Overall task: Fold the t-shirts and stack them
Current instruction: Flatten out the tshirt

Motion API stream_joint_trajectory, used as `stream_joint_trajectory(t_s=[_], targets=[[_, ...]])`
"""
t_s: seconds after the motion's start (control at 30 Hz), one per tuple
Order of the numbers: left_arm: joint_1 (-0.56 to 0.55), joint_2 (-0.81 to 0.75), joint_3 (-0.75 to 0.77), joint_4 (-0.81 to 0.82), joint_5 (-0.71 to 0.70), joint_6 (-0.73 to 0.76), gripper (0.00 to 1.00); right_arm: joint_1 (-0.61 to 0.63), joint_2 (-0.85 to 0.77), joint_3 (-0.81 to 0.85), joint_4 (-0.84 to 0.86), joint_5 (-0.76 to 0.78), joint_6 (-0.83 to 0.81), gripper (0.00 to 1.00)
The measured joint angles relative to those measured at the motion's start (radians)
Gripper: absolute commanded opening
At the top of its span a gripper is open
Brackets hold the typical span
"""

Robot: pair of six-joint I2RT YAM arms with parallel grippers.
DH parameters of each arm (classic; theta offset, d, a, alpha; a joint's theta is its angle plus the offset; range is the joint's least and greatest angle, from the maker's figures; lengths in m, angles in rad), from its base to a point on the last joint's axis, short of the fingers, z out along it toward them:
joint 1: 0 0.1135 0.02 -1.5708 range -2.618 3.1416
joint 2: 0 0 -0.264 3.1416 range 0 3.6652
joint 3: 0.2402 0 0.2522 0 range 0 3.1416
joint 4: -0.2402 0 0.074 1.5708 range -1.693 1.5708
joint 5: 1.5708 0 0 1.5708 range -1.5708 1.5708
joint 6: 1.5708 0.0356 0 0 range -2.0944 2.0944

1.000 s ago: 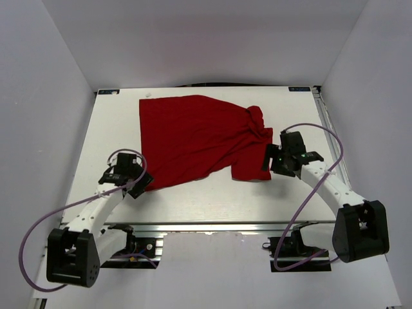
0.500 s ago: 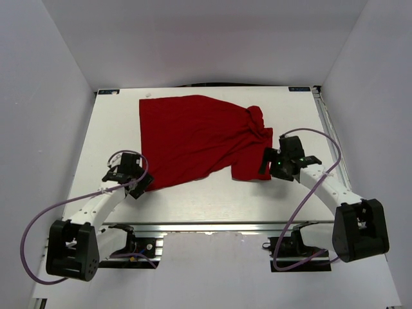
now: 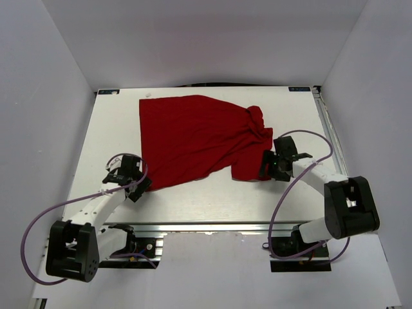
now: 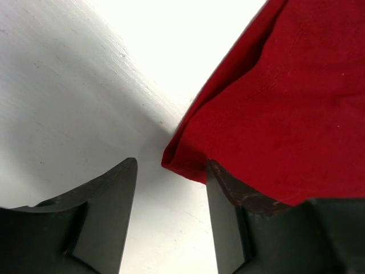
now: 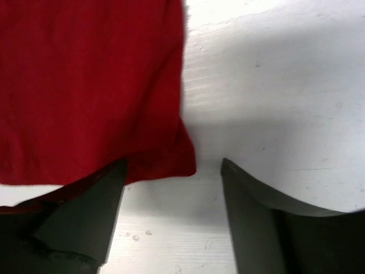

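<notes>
A plain red t-shirt [image 3: 193, 138] lies spread on the white table [image 3: 212, 199], bunched at its right shoulder [image 3: 256, 116]. My left gripper [image 3: 140, 187] sits low at the shirt's near-left corner. In the left wrist view that corner [image 4: 185, 162] lies between the open fingertips of the left gripper [image 4: 171, 171], and the right finger is over the cloth. My right gripper [image 3: 266, 171] is at the near-right corner. In the right wrist view the corner [image 5: 179, 160] pokes in between the spread tips of the right gripper [image 5: 171, 168], beside the left finger [image 5: 97, 200].
White walls enclose the table on the left, back and right. A metal rail [image 3: 225, 226] runs along the near edge, between the arm bases. Purple cables [image 3: 38, 225] loop beside both arms. Bare table shows on all sides of the shirt.
The right gripper has come down onto the shirt's near-right corner, and its arm has swung in. The left gripper has shifted slightly nearer. The shirt has not moved.
</notes>
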Motion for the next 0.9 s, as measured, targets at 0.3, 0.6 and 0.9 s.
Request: stream_joint_trajectory(t_s=[0.3, 0.6, 0.9], targets=[[0.000, 0.000, -0.003, 0.007, -0.002, -0.001, 0.56, -0.005, 0.025, 0.005, 0.019, 0.037, -0.011, 0.48], [0.000, 0.001, -0.026, 0.032, -0.002, -0.018, 0.47, -0.006, 0.037, 0.005, 0.056, 0.026, -0.025, 0.46], [0.000, 0.049, -0.035, 0.117, 0.000, -0.035, 0.18, -0.006, 0.043, -0.003, 0.103, 0.009, -0.027, 0.33]])
